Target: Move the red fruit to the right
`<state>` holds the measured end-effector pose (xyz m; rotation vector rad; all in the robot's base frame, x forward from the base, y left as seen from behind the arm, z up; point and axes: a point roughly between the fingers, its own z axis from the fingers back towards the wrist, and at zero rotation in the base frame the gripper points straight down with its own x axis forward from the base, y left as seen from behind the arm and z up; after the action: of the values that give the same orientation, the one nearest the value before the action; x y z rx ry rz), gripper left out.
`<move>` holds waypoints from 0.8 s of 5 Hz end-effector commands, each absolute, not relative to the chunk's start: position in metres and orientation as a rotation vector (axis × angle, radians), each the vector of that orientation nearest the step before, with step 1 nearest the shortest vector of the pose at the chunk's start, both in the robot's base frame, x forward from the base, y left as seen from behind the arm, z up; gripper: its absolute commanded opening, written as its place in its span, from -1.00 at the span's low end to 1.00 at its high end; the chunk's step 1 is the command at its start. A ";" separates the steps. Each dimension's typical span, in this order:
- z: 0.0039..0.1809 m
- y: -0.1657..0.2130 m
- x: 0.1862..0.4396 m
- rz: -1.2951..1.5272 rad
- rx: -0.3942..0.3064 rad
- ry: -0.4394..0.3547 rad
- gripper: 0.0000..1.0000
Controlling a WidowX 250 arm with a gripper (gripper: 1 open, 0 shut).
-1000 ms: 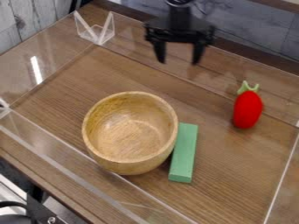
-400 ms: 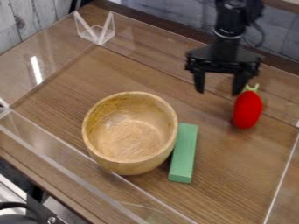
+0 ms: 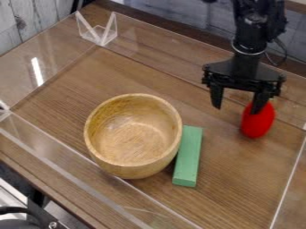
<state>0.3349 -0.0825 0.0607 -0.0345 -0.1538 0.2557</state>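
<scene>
The black two-fingered gripper [image 3: 245, 98] is held wide, apparently for straddling the red strawberry-shaped toy [image 3: 257, 121], which is seen upper right of centre on the brown wooden bench [image 3: 72, 116].

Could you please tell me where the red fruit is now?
In the camera view, the red fruit lies at the right side, beside the gripper.

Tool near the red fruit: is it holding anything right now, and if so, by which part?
Nothing appears to be held; the tool is open over the red fruit, though whether they touch cannot be told.
</scene>
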 end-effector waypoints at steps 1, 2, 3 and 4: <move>0.075 -0.085 0.346 0.299 -0.058 -0.237 1.00; 0.065 -0.084 0.352 0.352 -0.050 -0.249 1.00; 0.065 -0.089 0.362 0.343 -0.051 -0.255 1.00; 0.066 -0.092 0.370 0.332 -0.052 -0.260 1.00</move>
<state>0.3599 -0.0891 0.0493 -0.0335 -0.2069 0.3393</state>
